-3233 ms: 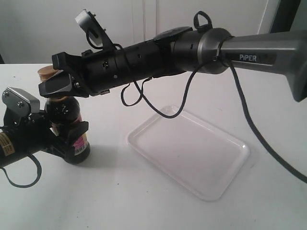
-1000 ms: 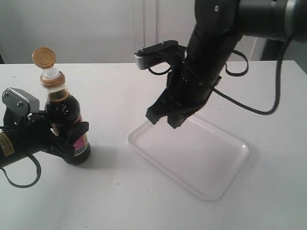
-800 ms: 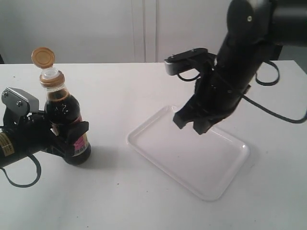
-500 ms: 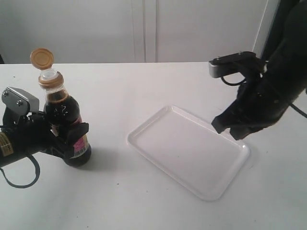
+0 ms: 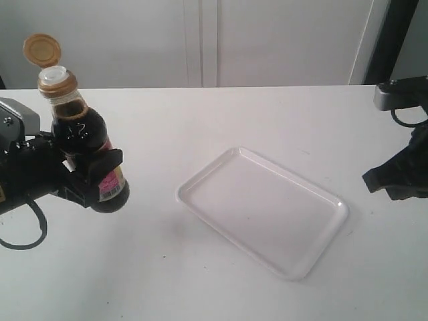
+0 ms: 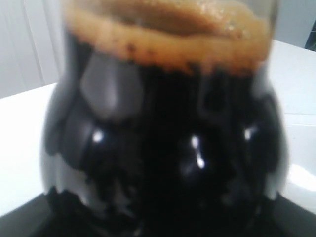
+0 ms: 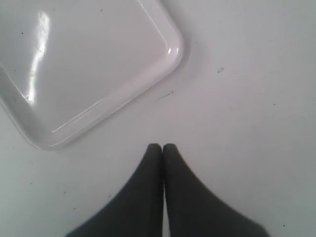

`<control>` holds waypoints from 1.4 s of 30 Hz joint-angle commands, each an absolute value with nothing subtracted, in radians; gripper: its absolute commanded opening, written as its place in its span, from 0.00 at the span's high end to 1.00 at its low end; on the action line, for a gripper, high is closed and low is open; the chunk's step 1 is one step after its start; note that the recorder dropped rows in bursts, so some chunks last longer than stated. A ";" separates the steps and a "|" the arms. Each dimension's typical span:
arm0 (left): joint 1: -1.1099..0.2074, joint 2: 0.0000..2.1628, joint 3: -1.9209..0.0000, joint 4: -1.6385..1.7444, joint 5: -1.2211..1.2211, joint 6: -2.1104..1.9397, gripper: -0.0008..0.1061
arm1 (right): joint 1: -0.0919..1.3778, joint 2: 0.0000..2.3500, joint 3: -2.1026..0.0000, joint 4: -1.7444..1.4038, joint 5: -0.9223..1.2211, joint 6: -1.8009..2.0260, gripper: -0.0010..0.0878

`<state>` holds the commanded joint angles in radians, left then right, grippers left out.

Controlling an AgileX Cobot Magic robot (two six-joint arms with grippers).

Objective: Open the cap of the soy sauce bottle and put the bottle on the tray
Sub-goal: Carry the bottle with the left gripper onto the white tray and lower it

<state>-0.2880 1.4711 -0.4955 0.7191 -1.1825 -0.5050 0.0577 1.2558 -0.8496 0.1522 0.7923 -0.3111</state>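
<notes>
The soy sauce bottle hangs upright a little above the table at the far left, and my left gripper is shut on its body. Its golden-tan cap stands flipped up, baring the white spout. In the left wrist view the dark bottle fills the picture and the fingers show blurred at the bottom corners. The white tray lies flat mid-table, to the right of the bottle. My right gripper is at the right edge, beyond the tray. In the right wrist view it is shut on nothing, beside a tray corner.
A white table carries everything. A pale wall closes off the back, with a dark upright post at the far right.
The right arm flipped the cap up, then swung right across the tray to the table's right edge. My left gripper has lifted the bottle off the table.
</notes>
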 joint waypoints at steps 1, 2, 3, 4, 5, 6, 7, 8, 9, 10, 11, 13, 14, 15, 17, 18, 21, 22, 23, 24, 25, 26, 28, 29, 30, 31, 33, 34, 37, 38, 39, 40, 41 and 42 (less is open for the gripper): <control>-0.308 1.464 -0.506 0.717 -1.153 -0.505 0.99 | 0.058 1.250 -0.844 0.152 0.777 -0.311 0.99; -0.333 1.460 -0.519 0.710 -1.126 -0.505 0.99 | 0.058 1.245 -0.834 0.152 0.760 -0.311 0.99; -0.356 1.455 -0.532 0.702 -1.108 -0.505 0.99 | 0.058 1.241 -0.828 0.152 0.749 -0.311 0.99; -0.375 1.452 -0.546 0.693 -1.103 -0.505 0.99 | 0.058 1.241 -0.824 0.152 0.738 -0.311 0.99; -0.397 1.450 -0.561 0.682 -1.098 -0.505 0.99 | 0.058 1.241 -0.815 0.152 0.728 -0.311 0.99; -0.417 1.449 -0.577 0.669 -1.092 -0.505 0.99 | 0.058 1.241 -0.811 0.152 0.714 -0.311 0.99; -0.437 1.448 -0.590 0.657 -1.083 -0.505 0.99 | 0.058 1.241 -0.803 0.152 0.700 -0.311 0.99; -0.458 1.448 -0.608 0.642 -1.068 -0.505 0.99 | 0.058 1.241 -0.795 0.152 0.680 -0.311 0.99; -0.477 1.448 -0.626 0.627 -1.045 -0.505 0.99 | 0.058 1.241 -0.788 0.152 0.664 -0.309 0.99; -0.491 1.448 -0.642 0.620 -1.025 -0.505 0.99 | 0.058 1.241 -0.780 0.152 0.647 -0.309 0.99; -0.506 1.448 -0.662 0.620 -1.017 -0.505 0.99 | 0.058 1.241 -0.772 0.152 0.633 -0.306 0.99; -0.526 1.448 -0.681 0.616 -1.025 -0.496 0.99 | 0.058 1.241 -0.766 0.152 0.613 -0.299 0.99; -0.542 1.450 -0.696 0.602 -1.022 -0.494 0.99 | 0.058 1.241 -0.766 0.152 0.611 -0.293 0.99; -0.552 1.452 -0.706 0.588 -1.017 -0.494 0.99 | 0.058 1.241 -0.766 0.152 0.608 -0.290 0.99; -0.573 1.466 -0.729 0.565 -1.013 -0.492 0.99 | 0.058 1.241 -0.766 0.152 0.605 -0.288 0.99; -0.585 1.471 -0.742 0.565 -1.010 -0.492 0.99 | 0.058 1.241 -0.766 0.152 0.605 -0.288 0.99; -0.618 1.506 -0.780 0.563 -0.986 -0.478 0.99 | 0.058 1.241 -0.766 0.152 0.595 -0.288 0.99; -0.631 1.520 -0.793 0.555 -0.977 -0.467 0.99 | 0.058 1.241 -0.766 0.152 0.595 -0.288 0.99; -0.643 1.534 -0.805 0.542 -0.967 -0.468 0.99 | 0.058 1.241 -0.766 0.152 0.595 -0.288 0.99; -0.651 1.547 -0.815 0.533 -0.964 -0.468 0.99 | 0.058 1.241 -0.766 0.152 0.595 -0.288 0.99; -0.659 1.563 -0.826 0.531 -0.964 -0.468 0.99 | 0.058 1.241 -0.766 0.152 0.595 -0.288 0.99; -0.666 1.577 -0.838 0.529 -0.967 -0.468 0.99 | 0.058 1.241 -0.766 0.152 0.595 -0.288 0.99; -0.681 1.601 -0.858 0.521 -0.968 -0.464 0.99 | 0.058 1.241 -0.766 0.152 0.593 -0.286 0.99; -0.689 1.614 -0.867 0.517 -0.971 -0.454 0.99 | 0.058 1.241 -0.766 0.152 0.589 -0.286 0.99; -0.697 1.628 -0.872 0.512 -0.974 -0.445 0.99 | 0.058 1.241 -0.766 0.152 0.584 -0.286 0.99; -0.705 1.641 -0.881 0.498 -0.976 -0.441 0.99 | 0.058 1.241 -0.766 0.152 0.581 -0.286 0.99; -0.718 1.664 -0.892 0.478 -0.987 -0.427 0.99 | 0.058 1.241 -0.766 0.152 0.573 -0.286 0.99; -0.724 1.677 -0.898 0.470 -1.001 -0.414 0.99 | 0.058 1.241 -0.766 0.152 0.569 -0.284 0.99; -0.737 1.718 -0.919 0.441 -1.052 -0.411 0.99 | 0.058 1.241 -0.766 0.152 0.562 -0.284 0.99; -0.745 1.733 -0.927 0.435 -1.054 -0.411 0.99 | 0.058 1.241 -0.766 0.152 0.562 -0.284 0.99; -0.750 1.747 -0.933 0.435 -1.054 -0.408 0.99 | 0.058 1.241 -0.766 0.152 0.562 -0.284 0.99; -0.756 1.761 -0.942 0.435 -1.054 -0.400 0.99 | 0.058 1.241 -0.766 0.152 0.560 -0.284 0.99; -0.762 1.774 -0.951 0.433 -1.054 -0.386 0.99 | 0.058 1.241 -0.766 0.152 0.560 -0.284 0.99; -0.768 1.788 -0.958 0.433 -1.054 -0.376 0.99 | 0.058 1.241 -0.766 0.152 0.558 -0.284 0.99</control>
